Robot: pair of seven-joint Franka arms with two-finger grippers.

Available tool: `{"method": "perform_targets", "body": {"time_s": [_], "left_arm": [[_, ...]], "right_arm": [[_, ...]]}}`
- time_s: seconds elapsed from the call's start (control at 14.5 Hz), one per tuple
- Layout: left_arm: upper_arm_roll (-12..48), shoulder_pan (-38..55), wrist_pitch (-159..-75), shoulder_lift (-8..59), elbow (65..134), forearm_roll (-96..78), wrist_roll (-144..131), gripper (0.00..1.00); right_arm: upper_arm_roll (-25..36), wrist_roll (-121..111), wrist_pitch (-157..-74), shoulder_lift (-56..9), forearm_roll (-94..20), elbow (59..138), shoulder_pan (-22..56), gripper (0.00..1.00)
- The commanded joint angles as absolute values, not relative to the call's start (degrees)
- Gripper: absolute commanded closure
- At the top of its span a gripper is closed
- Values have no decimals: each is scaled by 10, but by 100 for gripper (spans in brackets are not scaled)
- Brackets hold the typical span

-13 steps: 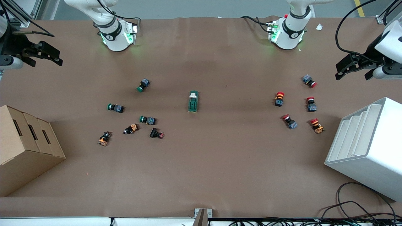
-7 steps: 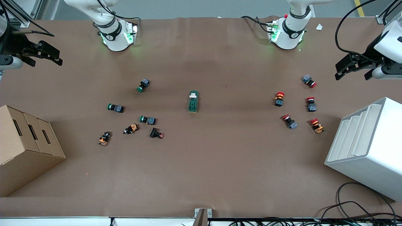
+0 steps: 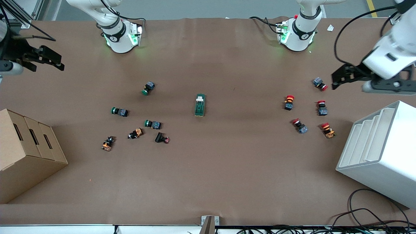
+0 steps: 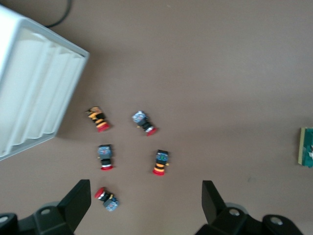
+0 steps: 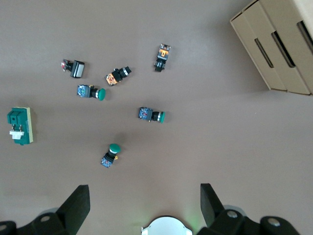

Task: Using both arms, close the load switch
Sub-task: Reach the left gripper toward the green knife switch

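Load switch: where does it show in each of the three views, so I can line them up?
Front view: load switch at table center, between the two button groups.
Left wrist view: only its edge shows, cut off at the frame border.
Right wrist view: whole, near the frame border.
Shared landmark: green push-button, front and right wrist views only.

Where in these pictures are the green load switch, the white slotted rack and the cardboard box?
load switch point(image 3: 200, 105): front view, on its green body.
white slotted rack point(image 3: 386, 169): front view, on its plain white side wall.
cardboard box point(image 3: 19, 169): front view, on its brown side wall.
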State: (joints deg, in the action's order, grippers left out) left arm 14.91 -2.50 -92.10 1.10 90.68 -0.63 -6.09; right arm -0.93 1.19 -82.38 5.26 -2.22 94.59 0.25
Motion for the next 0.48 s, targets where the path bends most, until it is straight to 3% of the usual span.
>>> {"method": "perform_targets", "body": {"time_s": [0.0, 0.21, 0.41], "left_arm": [[209, -24, -915, 28, 904, 5, -129, 0], [277, -12, -933, 64, 915, 5, -260, 0], [292, 57, -1002, 83, 964, 6, -408, 0]], "right_arm": [[-10, 14, -824, -4, -22, 928, -2, 0], [-9, 12, -824, -65, -21, 904, -4, 0], [-9, 12, -838, -90, -11, 889, -4, 0]]}}
